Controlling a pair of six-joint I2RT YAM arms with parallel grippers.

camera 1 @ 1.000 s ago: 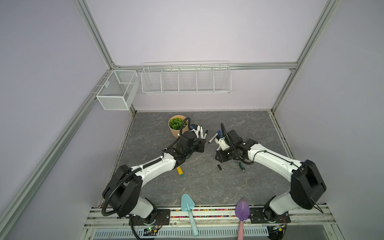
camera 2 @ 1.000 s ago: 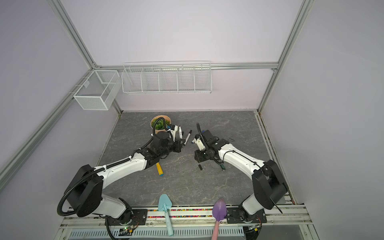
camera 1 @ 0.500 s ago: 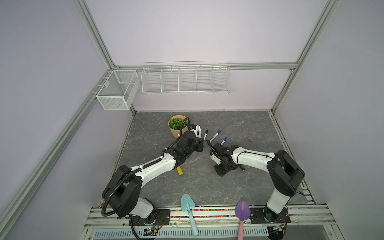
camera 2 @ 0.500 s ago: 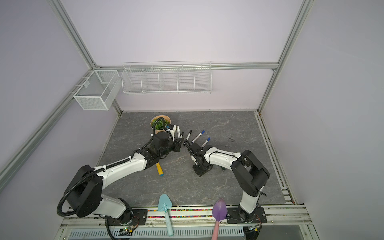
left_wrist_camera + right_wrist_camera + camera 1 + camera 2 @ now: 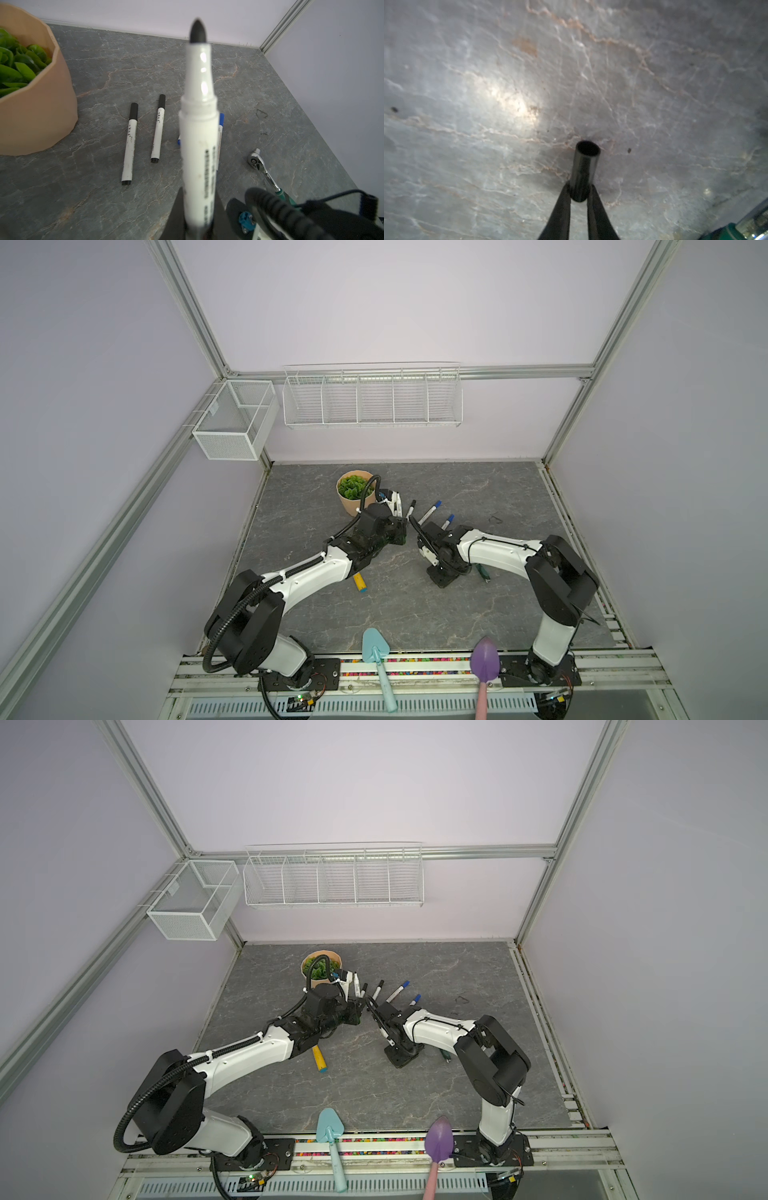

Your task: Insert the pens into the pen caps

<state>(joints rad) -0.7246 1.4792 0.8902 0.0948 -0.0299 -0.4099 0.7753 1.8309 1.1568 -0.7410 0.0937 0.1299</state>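
Left wrist view: the left tool [image 5: 198, 194] clamps an uncapped pen [image 5: 198, 128], black tip outward. Two capped pens [image 5: 130, 143] lie on the tabletop [image 5: 270, 93] near the pot [image 5: 37, 108].
Right wrist view: the right tool [image 5: 579, 188] pinches a black cap [image 5: 584, 166], open end toward the camera.
In both top views the tools are close together.

Left arm [image 5: 311, 574]: stretched low and forward, wrist about level. Left gripper [image 5: 198, 192]: fingers clamped on pen [image 5: 199, 128] barrel, which juts straight out past fingertips with bare tip leading.

Right arm [image 5: 496, 551]: elbow folded, forearm reaching toward left gripper, wrist bent steeply down. Right gripper [image 5: 579, 188]: fingers pinched on black cap [image 5: 585, 166], closed end between fingers, open mouth beyond fingertips.

Grippers near each other, apart.
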